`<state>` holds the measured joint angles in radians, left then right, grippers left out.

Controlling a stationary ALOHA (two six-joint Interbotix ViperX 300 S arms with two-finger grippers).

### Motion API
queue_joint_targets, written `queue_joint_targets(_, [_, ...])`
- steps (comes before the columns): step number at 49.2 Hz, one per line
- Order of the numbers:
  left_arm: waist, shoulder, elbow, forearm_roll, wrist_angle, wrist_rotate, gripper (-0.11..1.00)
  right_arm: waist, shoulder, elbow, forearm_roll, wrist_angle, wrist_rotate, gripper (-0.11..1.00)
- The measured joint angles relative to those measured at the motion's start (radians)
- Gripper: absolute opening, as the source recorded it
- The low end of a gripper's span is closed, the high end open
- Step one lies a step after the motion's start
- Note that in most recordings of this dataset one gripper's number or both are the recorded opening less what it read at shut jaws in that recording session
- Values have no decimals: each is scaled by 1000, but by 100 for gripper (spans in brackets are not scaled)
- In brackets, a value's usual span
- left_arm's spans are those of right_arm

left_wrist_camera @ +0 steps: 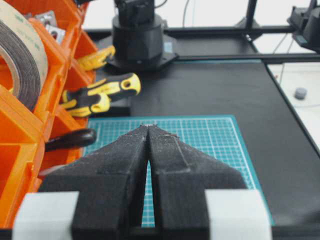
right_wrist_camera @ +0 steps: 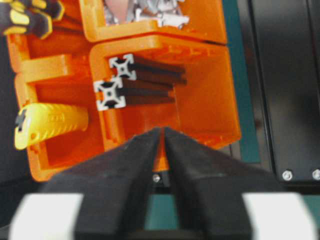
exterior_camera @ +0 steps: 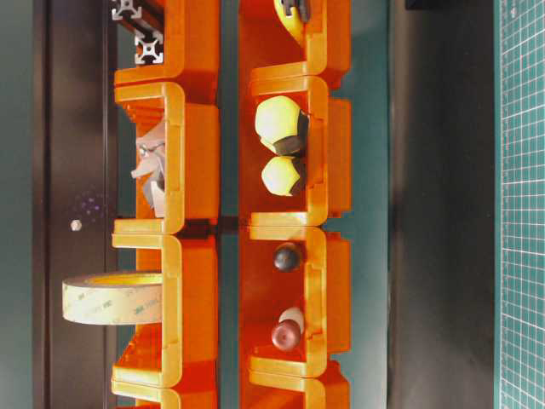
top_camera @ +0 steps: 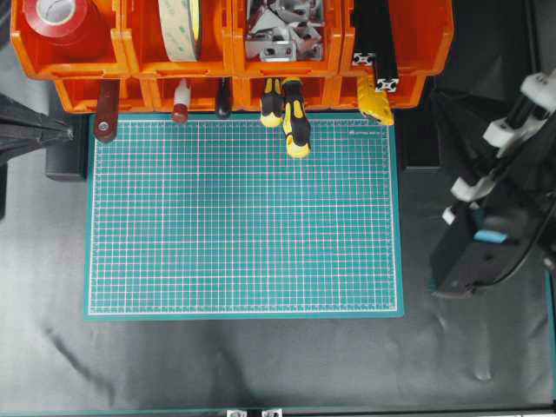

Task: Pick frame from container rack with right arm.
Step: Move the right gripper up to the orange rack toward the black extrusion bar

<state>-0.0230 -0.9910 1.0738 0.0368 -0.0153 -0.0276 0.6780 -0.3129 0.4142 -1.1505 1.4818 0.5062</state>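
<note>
The frame [right_wrist_camera: 112, 94] lies in the end bin of the orange container rack [right_wrist_camera: 210, 100], with a second like bar [right_wrist_camera: 122, 66] stacked above it; both show silvery slotted end faces. From overhead they sit in the top right bin [top_camera: 373, 39]. My right gripper [right_wrist_camera: 163, 131] hovers in front of that bin, short of the bars, its tips parted by a narrow gap with nothing between them. The right arm [top_camera: 486, 234] stands right of the mat. My left gripper [left_wrist_camera: 148, 126] hovers by the mat's left edge, tips touching, empty.
A green cutting mat [top_camera: 243, 226] lies in front of the rack. Yellow-and-black screwdrivers [top_camera: 295, 122] and a yellow handle [top_camera: 375, 104] stick out of the lower bins. Upper bins hold red tape [top_camera: 61, 22], a tape roll [top_camera: 181, 26] and metal brackets [top_camera: 282, 30].
</note>
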Motion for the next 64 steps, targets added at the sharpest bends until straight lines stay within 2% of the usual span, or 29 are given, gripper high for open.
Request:
queue_joint_targets(10, [-3, 0, 0, 0, 0, 0, 0, 2, 28, 6, -2, 0, 11, 74])
queue_joint_targets(14, [-5, 0, 0, 0, 0, 0, 0, 2, 37, 21, -5, -2, 9, 84])
queue_joint_targets(25, [-6, 0, 0, 0, 0, 0, 0, -17, 75, 58, -20, -46, 11, 83])
queue_joint_targets(38, [-6, -2, 0, 0, 2, 0, 0, -107, 95, 81, -63, -118, 11, 82])
queue_joint_targets(53, [-11, -3, 0, 0, 0, 0, 0, -183, 98, 103, -74, -178, 12, 81])
queue_joint_targets(59, [-12, -3, 0, 0, 2, 0, 0, -183, 100, 107, -72, -178, 12, 77])
queue_joint_targets(64, [-12, -3, 0, 0, 2, 0, 0, -183, 100, 112, -69, -178, 14, 68])
